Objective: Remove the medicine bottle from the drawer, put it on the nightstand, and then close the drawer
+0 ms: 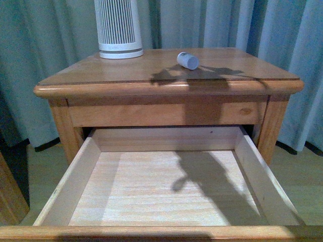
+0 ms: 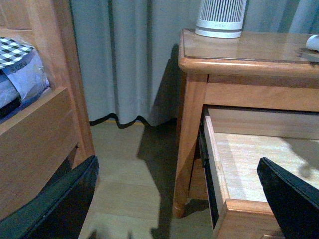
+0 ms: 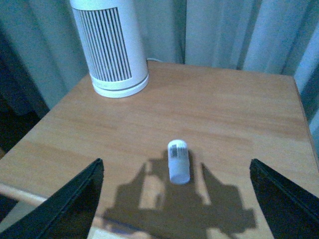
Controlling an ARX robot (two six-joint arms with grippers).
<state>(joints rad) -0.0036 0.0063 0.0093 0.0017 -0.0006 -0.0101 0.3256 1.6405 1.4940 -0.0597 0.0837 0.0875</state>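
Over the nightstand (image 1: 166, 89) top, at the right gripper (image 3: 175, 163): fingers (image 3: 75, 199) spread wide, gripping nothing. Just beyond the tips, on its side on the bare wood, the medicine bottle (image 3: 178, 162), clear of both fingers and set back from the front lip in the front view. Placement judged done; only the closing left. Lower down, off the left side of the drawer (image 1: 75, 176), the left gripper (image 2: 178, 160): fingers (image 2: 60, 204) likewise wide apart and empty, above the floor (image 2: 134, 174). Drawer pulled far out, pale interior bare. Risks from here: a lying cylinder free to roll, so a hard shove or a slam of the drawer likely to jolt the nightstand and send it toward an edge. A low sweep of the right fingers on the way off the top enough to knock it as well. An off-centre push likely to skew the drawer in its opening and jam it. Room: open floor left of the nightstand, bounded further out by wooden furniture (image 2: 40, 134) with a checked cloth. On the top, the ribbed white appliance (image 1: 118, 30) at the back left, well apart from the bottle. Curtain (image 1: 212, 22) close behind. Nothing in front of the drawer's front rail.
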